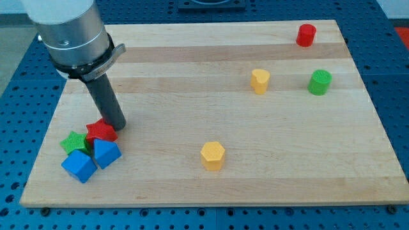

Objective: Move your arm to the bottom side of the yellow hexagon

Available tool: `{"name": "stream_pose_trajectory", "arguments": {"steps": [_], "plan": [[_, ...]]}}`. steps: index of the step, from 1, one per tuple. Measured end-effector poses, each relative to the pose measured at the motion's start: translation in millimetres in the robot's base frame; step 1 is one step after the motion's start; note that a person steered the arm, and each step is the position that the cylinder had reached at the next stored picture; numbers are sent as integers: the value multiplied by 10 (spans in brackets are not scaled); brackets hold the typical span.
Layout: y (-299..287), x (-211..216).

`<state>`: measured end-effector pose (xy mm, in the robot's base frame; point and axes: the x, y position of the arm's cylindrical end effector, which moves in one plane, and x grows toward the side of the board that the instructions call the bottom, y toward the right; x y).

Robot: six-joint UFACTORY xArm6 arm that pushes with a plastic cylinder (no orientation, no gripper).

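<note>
The yellow hexagon [212, 155] lies at the lower middle of the wooden board [211, 115]. My tip [117, 126] rests on the board at the view's left, far left of the hexagon and a little above its level. The tip touches the upper right of a red star-shaped block [100, 131]. The rod rises from the tip to the grey arm body [70, 32] at the view's top left.
A green star block [74, 141] and a blue cube and a blue triangular block cluster below the red star. A second yellow block [259, 81], a green cylinder [319, 82] and a red cylinder [306, 35] stand at the upper right.
</note>
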<state>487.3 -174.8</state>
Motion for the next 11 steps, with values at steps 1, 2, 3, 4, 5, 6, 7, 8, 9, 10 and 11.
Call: {"name": "stream_pose_trajectory", "arguments": {"steps": [1, 2, 3, 4, 5, 6, 7, 8, 9, 10, 11], "plan": [[0, 70], [0, 102], [0, 127], [51, 114], [568, -145], [970, -7], [1005, 431], [1005, 453], [1006, 1054], [1006, 1236], [1611, 1247]]}}
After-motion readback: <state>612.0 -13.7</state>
